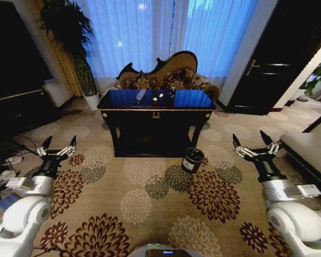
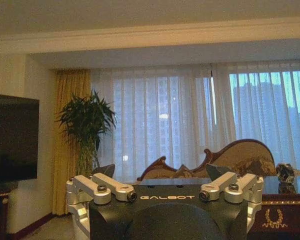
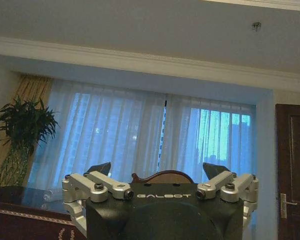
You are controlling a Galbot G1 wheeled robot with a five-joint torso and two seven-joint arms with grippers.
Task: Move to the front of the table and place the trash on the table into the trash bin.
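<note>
The glossy black table (image 1: 155, 115) with gold trim stands ahead in the middle of the room, some way off. On its top lies the trash: a clear bottle (image 1: 140, 95), two small pale pieces (image 1: 154, 99) and a dark piece (image 1: 171, 93). The black trash bin (image 1: 192, 159) with a white label stands on the carpet by the table's front right leg. My left gripper (image 1: 59, 145) is open and held up at the left, well short of the table. My right gripper (image 1: 252, 140) is open too, out to the right of the bin. Both hold nothing (image 2: 161, 172) (image 3: 157, 169).
An ornate sofa (image 1: 166, 75) sits behind the table before white curtains. A potted plant (image 1: 75, 48) and a dark TV cabinet (image 1: 16, 107) are at the left, with cables (image 1: 10, 155) on the floor. A dark door (image 1: 278, 59) and a low bench (image 1: 310, 150) are at the right. Flowered carpet (image 1: 150, 198) lies open between me and the table.
</note>
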